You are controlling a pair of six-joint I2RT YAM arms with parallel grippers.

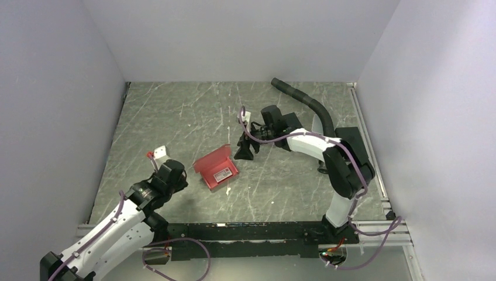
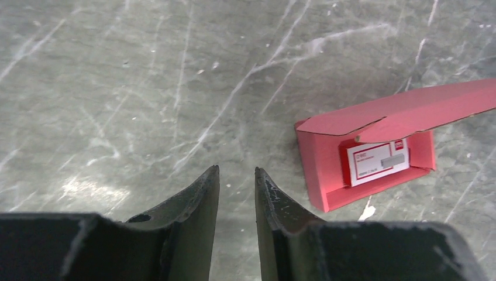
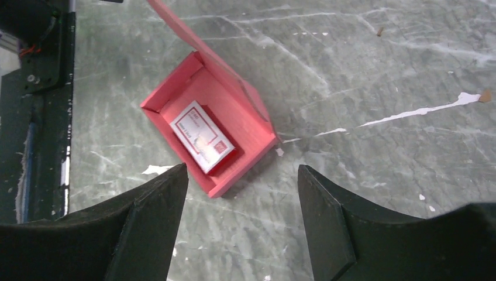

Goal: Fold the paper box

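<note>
Paper box (image 2: pixel 319 164) open — lid (image 2: pixel 421 105) raised, the card (image 2: pixel 377 164) in view inside.

Black hose (image 1: pixel 299 94) curves over grey marbled table (image 1: pixel 175 111).

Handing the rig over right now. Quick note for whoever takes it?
Left claw: jaws narrowly parted, empty, beside the paper box, not touching it.
Right claw: wide open, empty, on the box's other side, also clear of it.
Box: lies between the claws, tray walls up, lid flap raised, red-and-white card inside.
Done: tray formed.
Left: fold the lid down and close it.
</note>
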